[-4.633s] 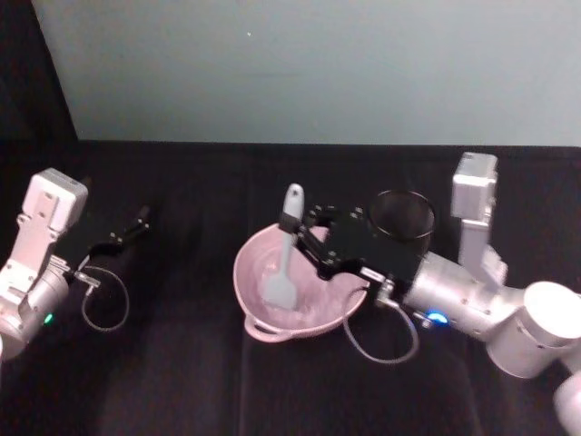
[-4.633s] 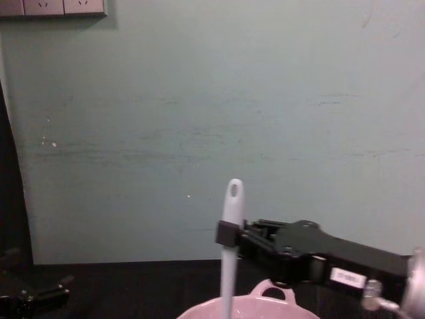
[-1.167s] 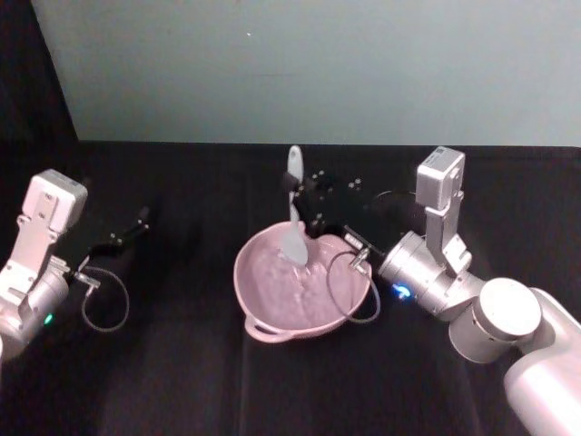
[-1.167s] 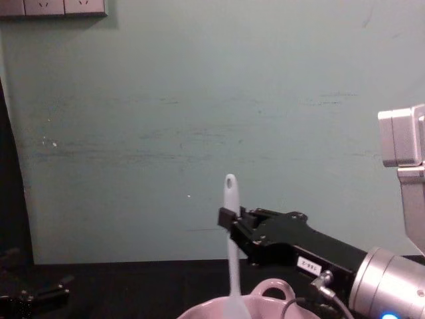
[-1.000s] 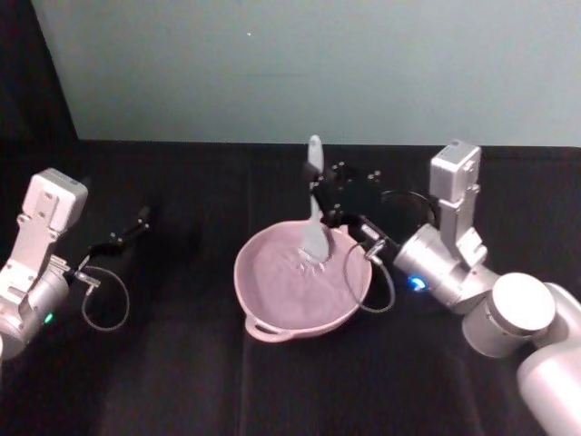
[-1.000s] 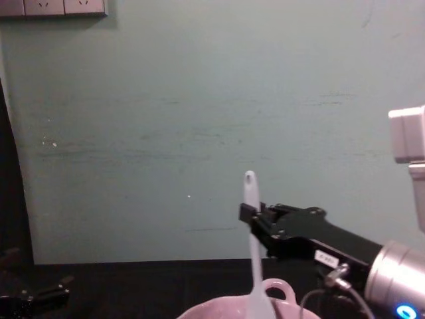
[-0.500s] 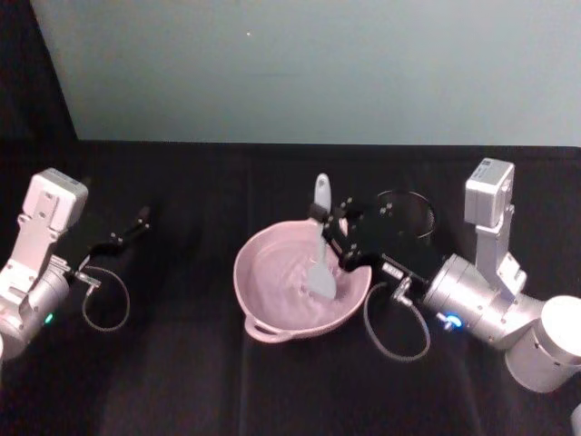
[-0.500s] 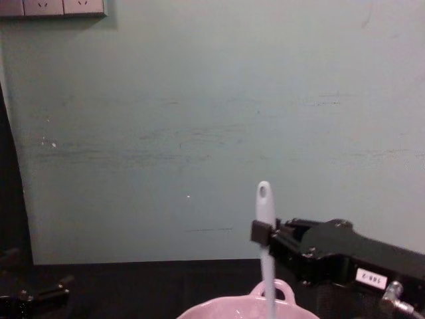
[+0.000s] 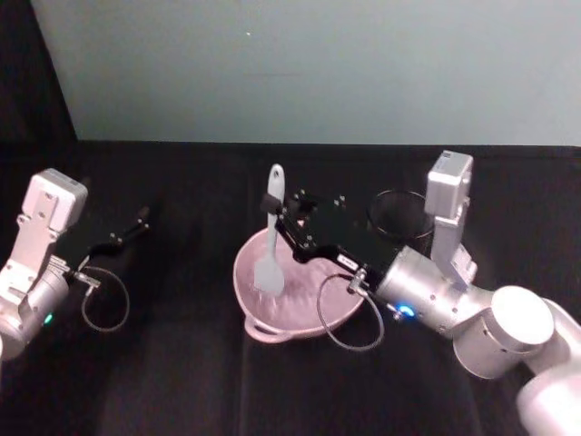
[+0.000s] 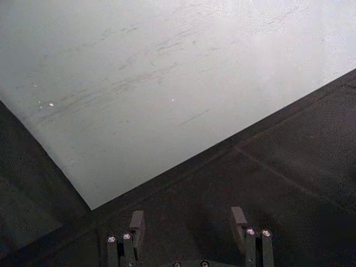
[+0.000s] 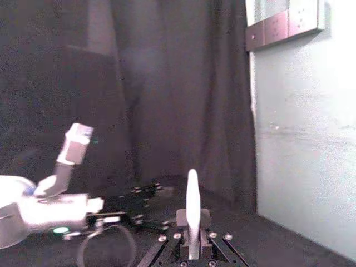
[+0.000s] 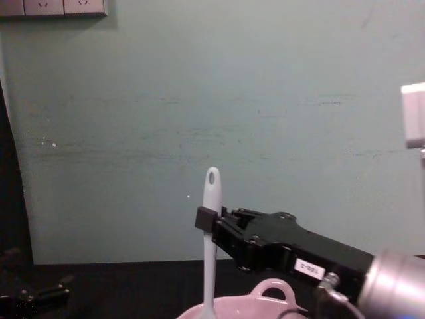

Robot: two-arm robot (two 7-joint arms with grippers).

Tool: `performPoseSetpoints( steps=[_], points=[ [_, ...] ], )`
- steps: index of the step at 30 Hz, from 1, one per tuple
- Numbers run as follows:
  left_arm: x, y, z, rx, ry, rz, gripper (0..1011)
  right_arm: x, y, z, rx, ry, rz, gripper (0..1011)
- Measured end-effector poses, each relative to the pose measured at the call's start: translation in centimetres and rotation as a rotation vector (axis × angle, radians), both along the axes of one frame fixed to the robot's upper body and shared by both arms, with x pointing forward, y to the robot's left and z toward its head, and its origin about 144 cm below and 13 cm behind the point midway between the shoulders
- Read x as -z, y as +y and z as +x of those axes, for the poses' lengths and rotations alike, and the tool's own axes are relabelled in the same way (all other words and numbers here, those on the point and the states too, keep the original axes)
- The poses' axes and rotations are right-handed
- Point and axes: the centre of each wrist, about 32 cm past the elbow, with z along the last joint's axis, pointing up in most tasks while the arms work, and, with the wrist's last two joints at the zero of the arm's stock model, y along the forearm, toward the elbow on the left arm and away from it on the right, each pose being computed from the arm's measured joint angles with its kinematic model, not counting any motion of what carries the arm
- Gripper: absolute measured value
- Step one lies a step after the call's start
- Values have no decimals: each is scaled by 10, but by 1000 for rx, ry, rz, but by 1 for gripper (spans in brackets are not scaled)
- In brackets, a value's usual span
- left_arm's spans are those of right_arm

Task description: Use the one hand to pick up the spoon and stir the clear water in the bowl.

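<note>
Spoon [image 9: 271, 238] stands nearly upright in my right claw [image 9: 276, 212], whose fingers are pinched on the handle a little below its holed tip. The pale blade end dips down inside the bowl [image 9: 240, 272], toward the bowl's left side as I look down from my head. From my chest, the handle rises straight above the pink rim, and my right claw reaches in from the right to clamp it just under the oval hole. My right wrist camera looks along the handle, which is squeezed between the two fingers [image 11: 181, 218]. Water [image 9: 304, 283] I can barely make out; it is no more than faint glints on the pink inside, beside the blade. The bowl sits on the black table [image 9: 182, 381] in front of me, with a small loop handle on its rim below my claw in the chest view. A black mesh cup [image 9: 400, 214] stands behind the bowl to the right. My left claw [image 9: 136, 223] is parked well off to the left, fingers spread and holding nothing.
</note>
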Motion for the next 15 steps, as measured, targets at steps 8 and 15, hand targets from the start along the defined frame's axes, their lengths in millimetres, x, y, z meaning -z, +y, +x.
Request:
performPoseSetpoints(
  steps=[8,15],
  points=[
    [0,0,0,0,0,0,1011,8,7,25,105,-45,-19,111],
    [0,0,0,0,0,0,1011,8,-6,34,225,-105,-55,112]
  ],
)
